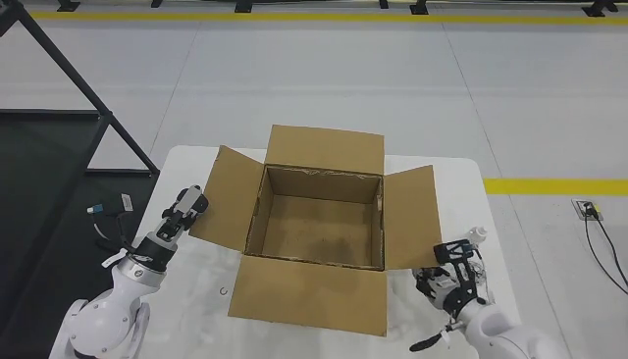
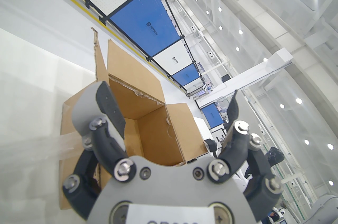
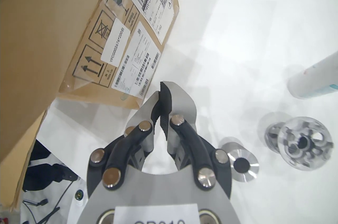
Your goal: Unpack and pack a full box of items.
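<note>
The brown corrugated cardboard box [image 1: 314, 227] sits mid white bench [image 1: 461, 178], its four flaps splayed and its floor bare; I judge it light, stiff at the walls and floppy at the flaps, so best taken by a wall rim; my left gripper [image 2: 169, 98] hangs wide open and empty beside one flap; my right gripper [image 3: 163, 95] is closed on nothing, near a machined flanged metal hub [image 3: 301, 146], likely heavy and slick.

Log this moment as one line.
box open, empty | left gripper open, beside box | right gripper shut, empty, near spool, tube
</note>
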Available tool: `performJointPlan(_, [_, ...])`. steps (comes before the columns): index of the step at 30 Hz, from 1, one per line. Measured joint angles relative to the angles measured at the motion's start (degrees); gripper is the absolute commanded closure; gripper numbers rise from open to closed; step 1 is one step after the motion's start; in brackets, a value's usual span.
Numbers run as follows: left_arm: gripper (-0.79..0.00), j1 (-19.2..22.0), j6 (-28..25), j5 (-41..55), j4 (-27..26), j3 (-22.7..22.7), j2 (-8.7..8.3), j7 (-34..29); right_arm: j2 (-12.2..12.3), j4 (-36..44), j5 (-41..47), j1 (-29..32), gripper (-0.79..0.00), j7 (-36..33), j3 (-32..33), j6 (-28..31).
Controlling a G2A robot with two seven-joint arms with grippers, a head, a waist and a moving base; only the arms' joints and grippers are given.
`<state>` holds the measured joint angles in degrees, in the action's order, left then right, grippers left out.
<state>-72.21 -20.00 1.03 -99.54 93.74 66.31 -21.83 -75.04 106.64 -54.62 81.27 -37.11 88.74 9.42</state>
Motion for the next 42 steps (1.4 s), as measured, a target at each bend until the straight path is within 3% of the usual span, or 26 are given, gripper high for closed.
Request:
performJointPlan(4, [-0.785, 0.0, 0.0, 0.0, 0.0, 0.0, 0.0, 0.0, -0.3, -5.7, 6.0, -3.4, 0.0, 2.8, -0.9, -0.1])
performJointPlan(8, [-0.785, 0.0, 0.0, 0.0, 0.0, 0.0, 0.0, 0.0, -0.3, -11.1, 15.6, -4.9, 0.0, 5.1, 0.4, 4.4])
performJointPlan(12, [-0.785, 0.0, 0.0, 0.0, 0.0, 0.0, 0.0, 0.0, 0.0, -15.8, 25.0, -6.4, 0.0, 3.5, 1.9, 9.6])
performJointPlan(17, [-0.785, 0.0, 0.0, 0.0, 0.0, 0.0, 0.0, 0.0, 0.2, -19.6, 32.5, -8.1, 0.0, 2.3, 2.1, 11.2])
performJointPlan(25, [-0.785, 0.0, 0.0, 0.0, 0.0, 0.0, 0.0, 0.0, 0.1, -20.3, 33.2, -10.2, 0.0, 3.6, -1.0, 7.3])
performJointPlan(42, [-0.785, 0.0, 0.0, 0.0, 0.0, 0.0, 0.0, 0.0, 0.3, -21.6, 32.3, -14.3, 0.0, 4.0, -6.6, 5.9])
